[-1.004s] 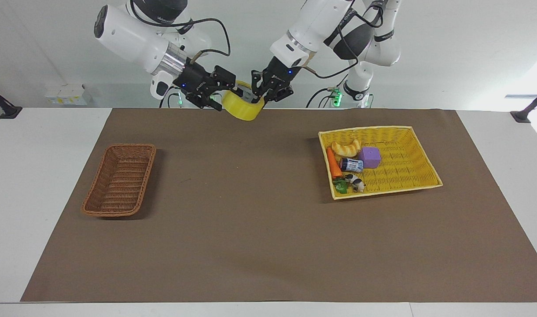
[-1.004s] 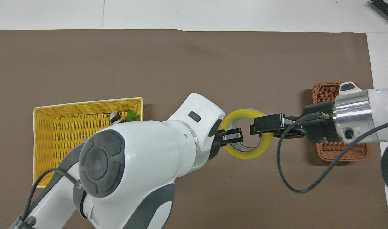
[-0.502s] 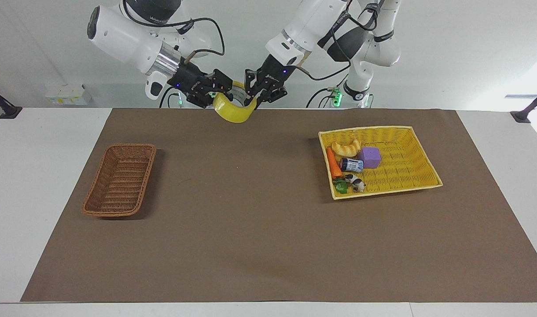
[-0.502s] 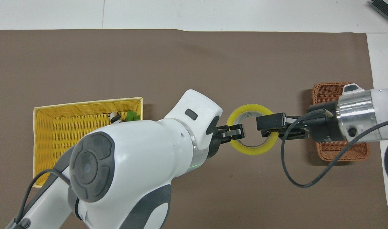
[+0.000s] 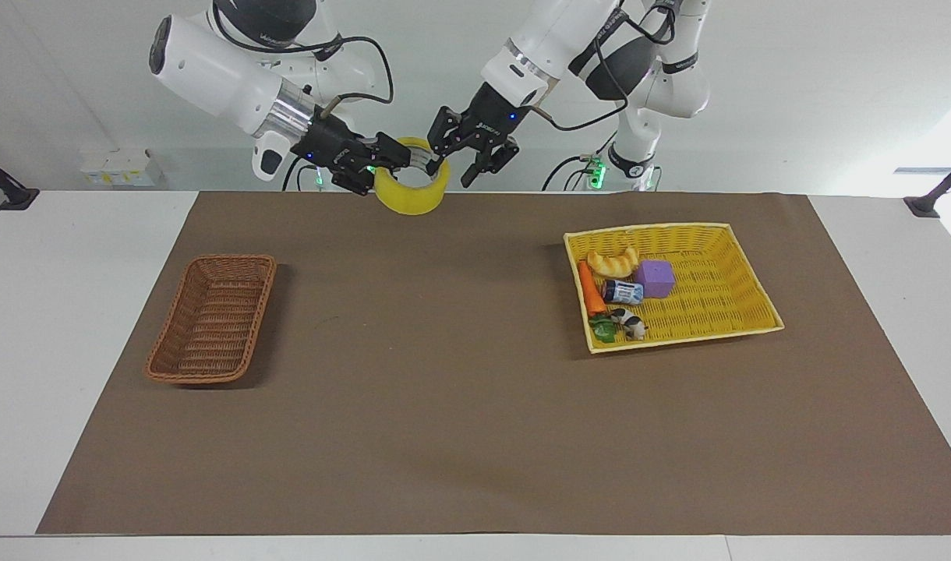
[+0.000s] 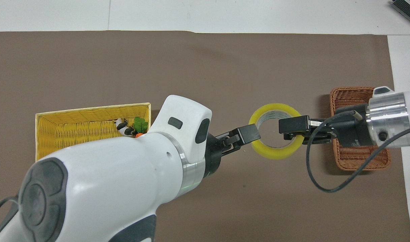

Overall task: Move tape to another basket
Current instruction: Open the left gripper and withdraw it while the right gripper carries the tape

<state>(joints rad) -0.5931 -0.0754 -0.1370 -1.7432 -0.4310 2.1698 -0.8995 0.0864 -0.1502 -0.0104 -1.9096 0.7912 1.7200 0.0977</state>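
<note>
Yellow tape, seemingly white-cored; brown wicker basket; purple cube.

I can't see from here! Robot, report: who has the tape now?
Right gripper shut on tape, midair. Left gripper open beside it. Brown basket empty, path unobstructed.

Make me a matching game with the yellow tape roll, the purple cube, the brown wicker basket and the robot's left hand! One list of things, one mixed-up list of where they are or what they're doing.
Things:
1. Yellow translucent tape roll
2. Purple cube
3. Brown woven wicker basket
4. Left gripper

Places or states:
A. Inside the bright yellow woven basket
B. Open, beside the tape
C. Held up in the air by the right gripper
D. Nothing in it, at the right arm's end of the table

Pairs: 1-C, 2-A, 3-D, 4-B
</note>
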